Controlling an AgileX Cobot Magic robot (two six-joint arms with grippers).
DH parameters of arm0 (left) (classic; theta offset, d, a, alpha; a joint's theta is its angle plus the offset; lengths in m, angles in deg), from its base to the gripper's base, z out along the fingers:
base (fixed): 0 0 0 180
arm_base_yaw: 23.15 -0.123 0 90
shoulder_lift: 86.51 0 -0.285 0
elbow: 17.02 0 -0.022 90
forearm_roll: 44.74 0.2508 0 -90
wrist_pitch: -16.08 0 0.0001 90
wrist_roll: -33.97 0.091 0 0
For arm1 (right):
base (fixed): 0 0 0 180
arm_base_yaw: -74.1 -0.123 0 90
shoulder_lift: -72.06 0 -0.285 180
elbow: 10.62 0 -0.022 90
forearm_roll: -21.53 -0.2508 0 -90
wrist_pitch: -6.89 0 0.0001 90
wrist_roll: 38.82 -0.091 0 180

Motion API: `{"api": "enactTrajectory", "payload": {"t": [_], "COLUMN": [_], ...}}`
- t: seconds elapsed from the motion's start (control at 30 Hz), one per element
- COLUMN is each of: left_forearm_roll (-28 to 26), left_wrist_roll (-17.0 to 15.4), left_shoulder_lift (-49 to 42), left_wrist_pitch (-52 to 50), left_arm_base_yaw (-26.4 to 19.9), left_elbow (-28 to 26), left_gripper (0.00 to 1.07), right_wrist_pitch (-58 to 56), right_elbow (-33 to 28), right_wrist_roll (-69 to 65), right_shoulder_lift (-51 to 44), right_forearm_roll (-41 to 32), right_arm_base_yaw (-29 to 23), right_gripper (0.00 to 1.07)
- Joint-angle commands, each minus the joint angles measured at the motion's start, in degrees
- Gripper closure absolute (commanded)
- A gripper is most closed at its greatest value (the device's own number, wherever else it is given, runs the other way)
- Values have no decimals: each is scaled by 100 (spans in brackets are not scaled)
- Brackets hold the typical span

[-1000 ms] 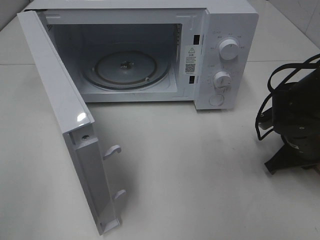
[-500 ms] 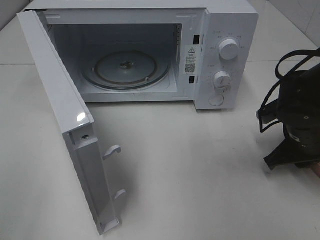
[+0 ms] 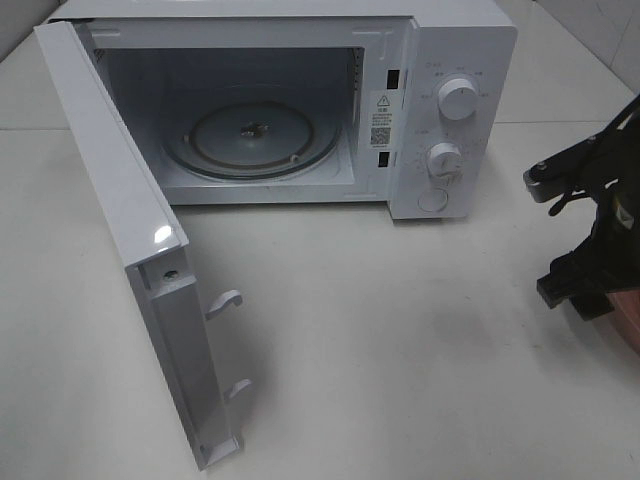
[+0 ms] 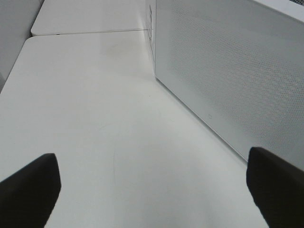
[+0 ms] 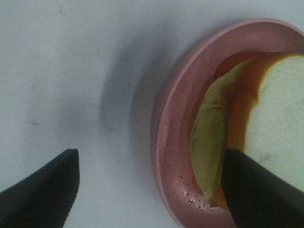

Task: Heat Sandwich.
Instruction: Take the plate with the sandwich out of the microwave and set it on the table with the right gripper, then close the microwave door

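Sandwich (image 5: 280,128) on the pink plate (image 5: 173,137), right under the right gripper (image 5: 149,190), and that is the relation everything turns on. In the right wrist view the two dark fingertips stand wide apart, nothing between them but bare table, the plate's near rim and the sandwich's edge. One fingertip (image 5: 40,190) hangs over the white table (image 5: 71,71), clear of the plate; the other fingertip (image 5: 259,190) sits over the sandwich's edge, above the pale bread and the orange filling. So the plate's rim falls between the jaws, with the sandwich off to that second finger's side rather than centred in the gap.

The sandwich's long edge seems to run roughly along the fingers, not across the gap, though only part of it shows, so I can't call its full outline.

From the high camera, the right gripper (image 3: 590,275) hangs low at the far right edge, with a sliver of the pink plate (image 3: 625,315) just below it. The microwave (image 3: 440,110) stands open well away from it, door (image 3: 130,260) swung wide, glass turntable (image 3: 250,140) bare.

The left gripper (image 4: 152,190) is also spread wide, holding nothing, beside the microwave's open door. It is on the far side of the oven from the food, so the right arm is plainly the nearer one.

My read: the pick-up hasn't happened yet, and the claw looks placed to close on the plate's rim.
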Motion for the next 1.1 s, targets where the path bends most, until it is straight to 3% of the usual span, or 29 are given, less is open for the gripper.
{"api": "enactTrajectory", "payload": {"t": [0.03,0.23,0.5,1.1], "left_forearm_roll": [-11,-11,-11,-11], "left_wrist_roll": [-23,-23,-23,-23], "left_shoulder_lift": [-115,-115,-115,-115], "left_wrist_pitch": [-63,-63,-63,-63], "left_arm_base_yaw": [-23,-23,-23,-23], "left_elbow": [-6,-6,-6,-6], "left_gripper": [3,3,3,3], "right_wrist_pitch": [-201,-521,-1157,-2280], "right_elbow": [6,6,6,-6], "right_wrist_roll": [842,1633,2217,2320], "right_shoulder_lift": [-682,-1753,-3209,-5581], "right_forearm_roll": [-785,-1788,-2406,-2492], "right_arm_base_yaw": [23,23,23,23], "right_gripper": [27,27,29,31]}}
